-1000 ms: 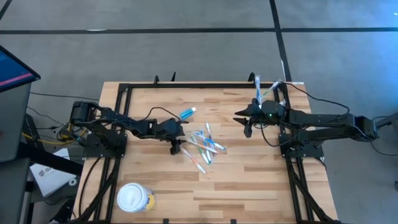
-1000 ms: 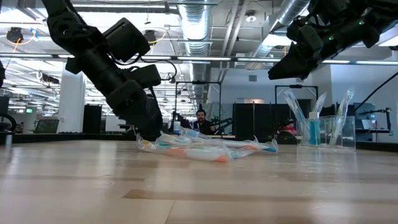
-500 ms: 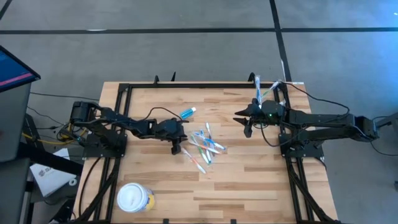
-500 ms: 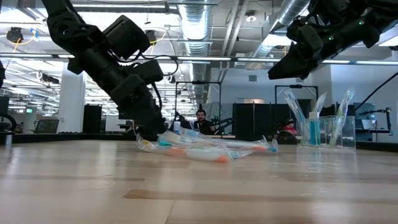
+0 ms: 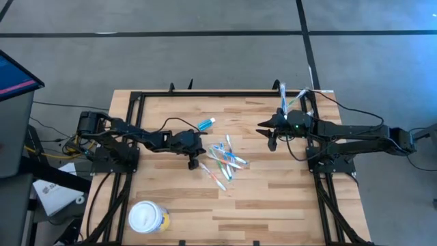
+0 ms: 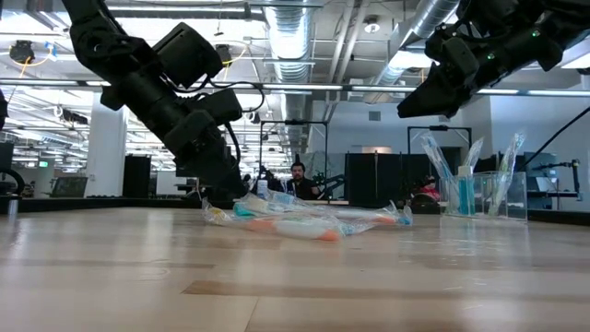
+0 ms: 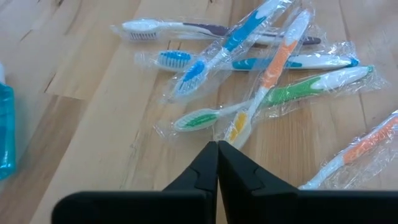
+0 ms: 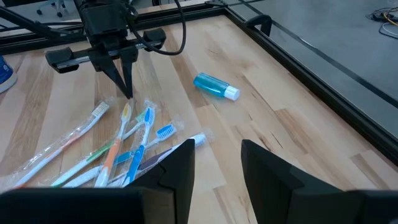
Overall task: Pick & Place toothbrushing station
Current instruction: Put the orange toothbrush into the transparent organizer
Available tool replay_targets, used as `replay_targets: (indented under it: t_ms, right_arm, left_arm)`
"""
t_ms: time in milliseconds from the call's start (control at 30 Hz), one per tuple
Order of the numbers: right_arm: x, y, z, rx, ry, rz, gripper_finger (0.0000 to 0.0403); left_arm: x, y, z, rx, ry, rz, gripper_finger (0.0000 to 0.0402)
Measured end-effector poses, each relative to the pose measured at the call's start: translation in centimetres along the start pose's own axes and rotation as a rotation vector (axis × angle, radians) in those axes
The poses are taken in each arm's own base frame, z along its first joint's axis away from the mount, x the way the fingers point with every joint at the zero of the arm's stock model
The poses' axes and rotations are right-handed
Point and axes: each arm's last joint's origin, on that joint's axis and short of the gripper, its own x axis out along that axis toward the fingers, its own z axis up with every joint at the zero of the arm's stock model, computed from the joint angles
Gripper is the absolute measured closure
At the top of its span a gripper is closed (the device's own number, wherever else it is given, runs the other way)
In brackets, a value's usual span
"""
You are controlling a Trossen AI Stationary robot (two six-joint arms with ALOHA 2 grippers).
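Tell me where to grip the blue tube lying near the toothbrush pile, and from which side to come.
Grip the blue tube across its blue body, not the white cap, coming straight down from above. It lies flat on the table, apart from the toothbrushes, with bare wood on both long sides for fingers. The shut left gripper looks better placed than the open right gripper.

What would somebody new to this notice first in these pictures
The eye goes first to the loose pile of wrapped toothbrushes near the middle of the wooden table, with the left hand shut and poised at the pile's edge. Next comes the small blue tube lying beyond the pile, and the clear tumbler of upright brushes at the far right corner, beside the open right hand raised above the table.
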Motion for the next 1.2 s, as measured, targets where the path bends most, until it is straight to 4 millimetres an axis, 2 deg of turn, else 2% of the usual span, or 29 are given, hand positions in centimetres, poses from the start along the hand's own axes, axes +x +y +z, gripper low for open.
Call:
replay_targets:
  t_ms: [233,433,600,767,1033,1200]
  right_arm:
    - [0.0,0.2,0.0,-0.005,0.001,0.013,0.0281]
    - [-0.1,1.3,0.1,-0.045,-0.011,0.107,0.0281]
    - [-0.3,2.3,0.6,-0.067,-0.077,0.171,0.0281]
    - [-0.4,3.1,0.9,-0.092,-0.117,0.209,0.0281]
    - [-0.6,3.9,0.8,-0.111,-0.119,0.249,0.0281]
    - [-0.7,4.2,1.0,-0.113,-0.14,0.258,0.0281]
  left_arm:
    - [-2.0,-0.9,1.7,0.013,-0.103,-0.039,0.0401]
    - [-4.7,-2.0,3.4,0.03,-0.23,-0.068,0.0401]
    - [-6.1,-2.5,4.0,0.053,-0.292,-0.072,0.0401]
    - [-6.7,-2.8,5.0,0.049,-0.349,-0.081,0.0401]
    - [-7.3,-3.3,8.7,0.102,-0.447,-0.075,0.0401]
    - [-7.0,-3.7,10.7,0.115,-0.476,-0.072,0.0401]
